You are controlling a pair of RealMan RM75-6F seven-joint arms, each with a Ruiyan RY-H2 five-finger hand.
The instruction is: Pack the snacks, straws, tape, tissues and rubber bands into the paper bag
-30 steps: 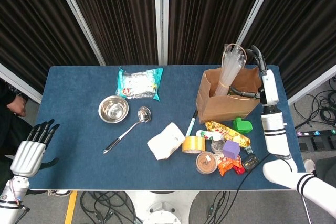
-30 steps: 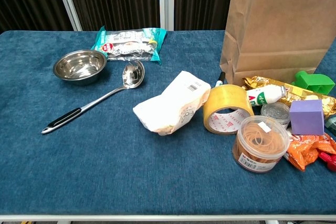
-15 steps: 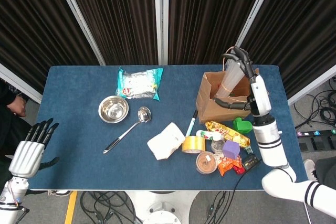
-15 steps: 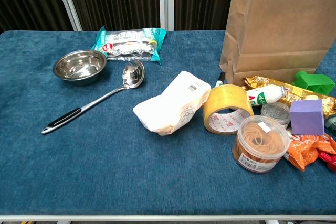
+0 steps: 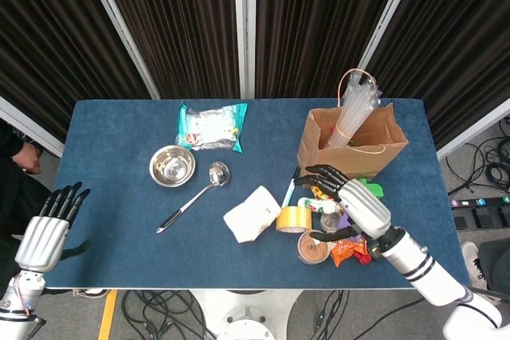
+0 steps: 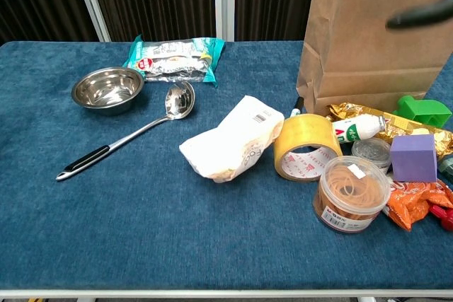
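The brown paper bag (image 5: pixel 351 149) (image 6: pixel 375 40) stands open at the back right, and a bundle of clear straws (image 5: pixel 355 105) pokes out of its top. My right hand (image 5: pixel 347 205) hovers in front of the bag over the pile of small items, fingers spread and holding nothing; in the chest view only a blurred dark finger (image 6: pixel 423 13) shows. The yellow tape roll (image 5: pixel 293 218) (image 6: pixel 304 148), the white tissue pack (image 5: pixel 252 214) (image 6: pixel 233 139) and the rubber band tub (image 5: pixel 313 247) (image 6: pixel 350 194) lie on the table. A teal snack pack (image 5: pixel 211 127) (image 6: pixel 173 58) lies at the back. My left hand (image 5: pixel 48 228) hangs open off the table's left edge.
A steel bowl (image 5: pixel 172 166) (image 6: pixel 107 88) and a ladle (image 5: pixel 195 195) (image 6: pixel 127 139) lie left of centre. By the bag's foot are a gold snack bar (image 6: pixel 354 112), a small bottle (image 6: pixel 357 130), a purple block (image 6: pixel 413 157), a green piece (image 6: pixel 423 109) and an orange snack bag (image 6: pixel 417 199).
My right hand left the straws standing in the bag and came down and forward from the bag's top to above the pile. The left hand barely moved.
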